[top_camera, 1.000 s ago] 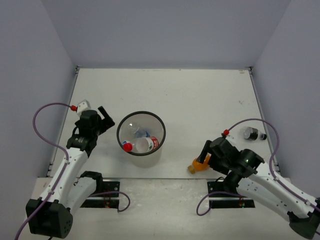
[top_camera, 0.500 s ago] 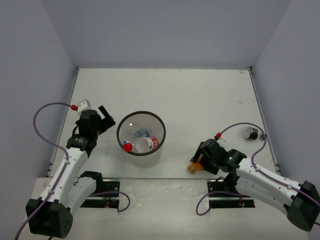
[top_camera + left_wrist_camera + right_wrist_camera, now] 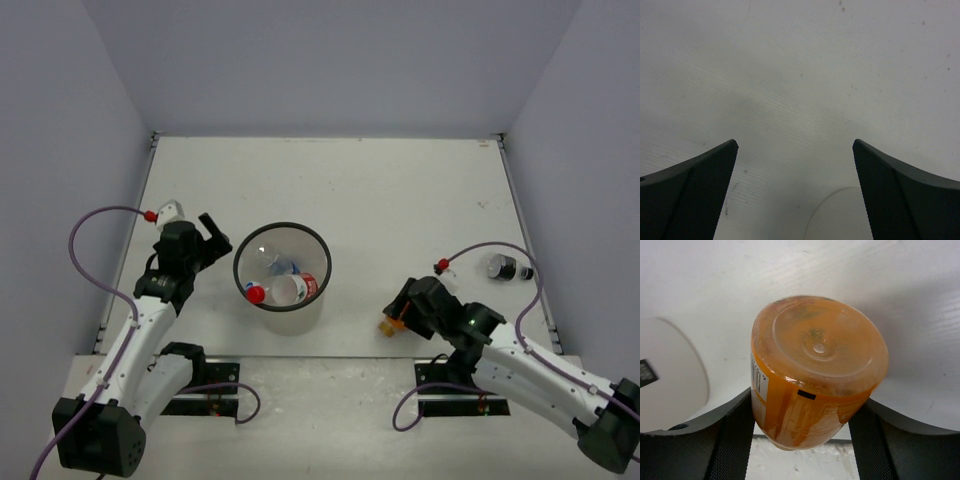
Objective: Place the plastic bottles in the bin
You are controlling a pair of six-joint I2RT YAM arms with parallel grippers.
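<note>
Nearest the arm bases, to the right of the bin (image 3: 284, 225), the right gripper (image 3: 800, 432) has its jaws pressed against both sides of the orange bottle (image 3: 815, 370) lying on the table (image 3: 380, 200); inside the bin lie a red-capped bottle (image 3: 285, 290) and other clear ones; left of the bin the left gripper (image 3: 795, 143) stands wide, holding nothing; further right of the bin lies the black-label bottle (image 3: 508, 268).

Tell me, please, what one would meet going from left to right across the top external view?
left claw → bin → orange bottle → black-labelled bottle
</note>
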